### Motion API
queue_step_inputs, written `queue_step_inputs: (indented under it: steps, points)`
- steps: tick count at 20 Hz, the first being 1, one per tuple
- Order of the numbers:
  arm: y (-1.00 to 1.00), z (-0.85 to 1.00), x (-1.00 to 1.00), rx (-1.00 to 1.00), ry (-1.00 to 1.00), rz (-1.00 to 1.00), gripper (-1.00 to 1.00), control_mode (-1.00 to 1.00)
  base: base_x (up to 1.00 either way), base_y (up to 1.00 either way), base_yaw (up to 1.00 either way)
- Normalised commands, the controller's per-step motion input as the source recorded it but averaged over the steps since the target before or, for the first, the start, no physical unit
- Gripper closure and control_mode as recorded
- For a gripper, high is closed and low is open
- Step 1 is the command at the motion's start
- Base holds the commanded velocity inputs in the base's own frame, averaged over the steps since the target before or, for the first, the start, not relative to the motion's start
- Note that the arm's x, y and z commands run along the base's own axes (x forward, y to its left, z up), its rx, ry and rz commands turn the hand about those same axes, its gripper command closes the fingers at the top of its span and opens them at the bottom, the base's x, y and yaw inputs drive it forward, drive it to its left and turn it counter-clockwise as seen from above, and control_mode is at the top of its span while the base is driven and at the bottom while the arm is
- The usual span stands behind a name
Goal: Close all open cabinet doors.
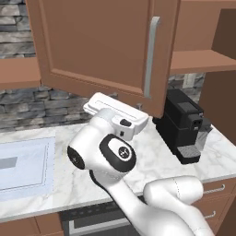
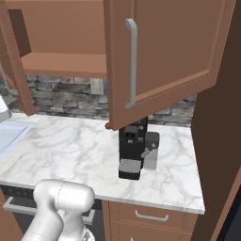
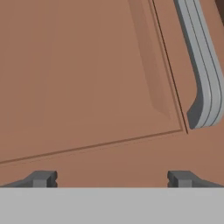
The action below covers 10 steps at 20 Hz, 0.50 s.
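Two cabinet doors stand swung open over the counter, each reddish-brown with a recessed panel and a long vertical silver handle [image 1: 152, 55]. From the other side the second cabinet door [image 2: 174, 52] and its handle [image 2: 132, 61] hang out in front of the open shelf [image 2: 66, 63]. My white hand [image 1: 117, 115] sits just below and in front of the first door's lower edge. In the hand view the first cabinet door [image 3: 87, 78] is very close, with the lower end of its handle [image 3: 203, 100] at the right. My gripper [image 3: 112, 178] is open, with nothing between its fingertips.
A black coffee machine [image 1: 183, 126] stands on the marble counter [image 2: 70, 146] under an open door. A sink [image 1: 23, 166] lies at the left. Drawer fronts [image 2: 150, 216] run below the counter, and a tall brown panel [image 2: 219, 141] closes off the right side.
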Motion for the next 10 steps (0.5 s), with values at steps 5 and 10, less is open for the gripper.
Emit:
queue_step_inputs:
  steps: [5, 10]
  points:
    - [-0.35, 0.0, 0.43, 0.0, 0.0, 0.11, -1.0, -1.0, 0.0, 0.0, 0.0]
    - [-0.38, 0.0, 0.41, 0.01, 0.0, 0.13, -1.0, -1.0, 0.0, 0.0, 0.0]
